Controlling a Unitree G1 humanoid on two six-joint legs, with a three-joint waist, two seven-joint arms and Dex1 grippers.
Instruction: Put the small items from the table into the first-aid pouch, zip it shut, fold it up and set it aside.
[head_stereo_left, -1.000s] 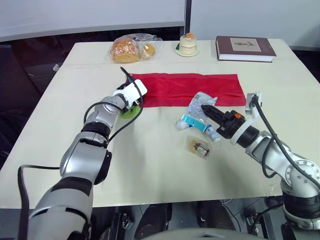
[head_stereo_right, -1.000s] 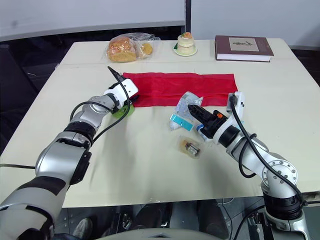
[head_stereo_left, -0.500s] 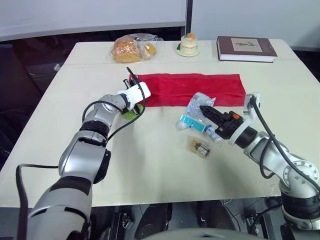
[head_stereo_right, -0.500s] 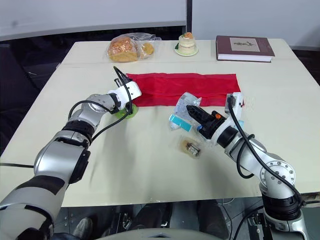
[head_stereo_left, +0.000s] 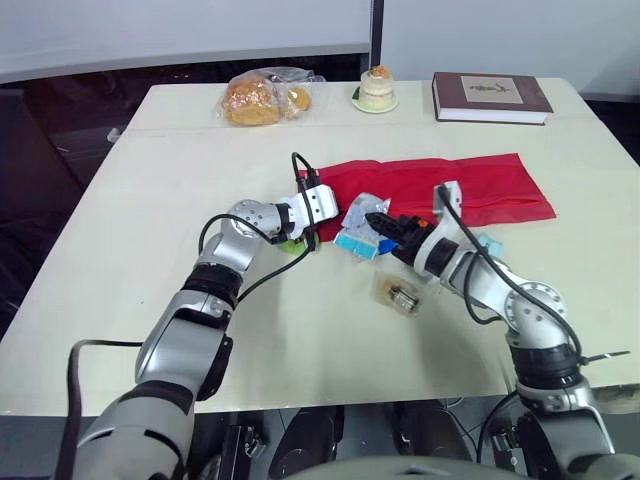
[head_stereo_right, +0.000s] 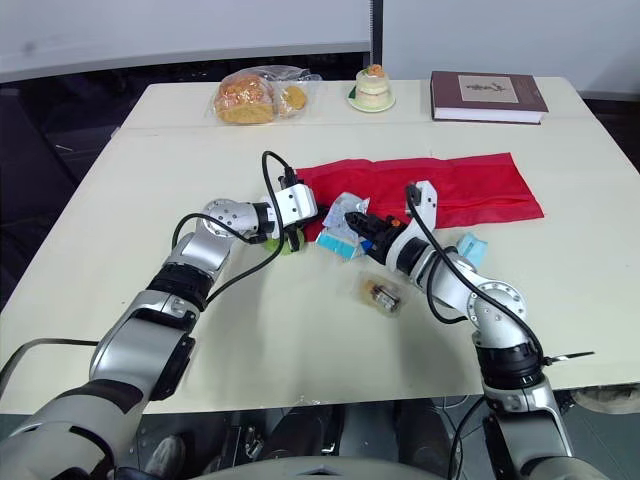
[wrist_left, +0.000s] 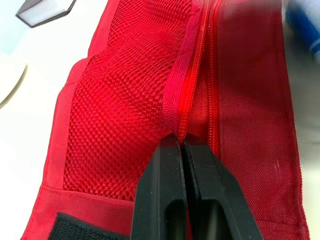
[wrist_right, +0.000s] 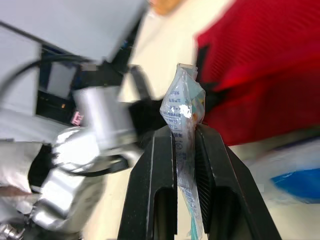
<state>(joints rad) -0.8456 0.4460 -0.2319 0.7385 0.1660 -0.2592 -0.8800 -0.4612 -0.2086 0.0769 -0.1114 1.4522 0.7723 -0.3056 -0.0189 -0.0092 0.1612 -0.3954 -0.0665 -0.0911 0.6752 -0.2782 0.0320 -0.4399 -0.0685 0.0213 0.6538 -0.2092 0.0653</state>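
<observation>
Red fabric pouch (head_stereo_left: 490, 185) stretches across the cream table (head_stereo_left: 300, 340). At its left end, the wrist view shows the left gripper (wrist_left: 181, 142) pinching the zipper edge (wrist_left: 172, 105); alongside, the right gripper (wrist_right: 185, 131) clamps a clear plastic packet (wrist_right: 184, 107).

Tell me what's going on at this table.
The robot is packing a red pouch. Its left tool is shut on the pouch's zipper edge, beside the mesh pocket. Its right tool pinches a clear packet, held close to that same end of the pouch. A blue packet and a small clear bag lie loose on the table, not yet packed.
</observation>
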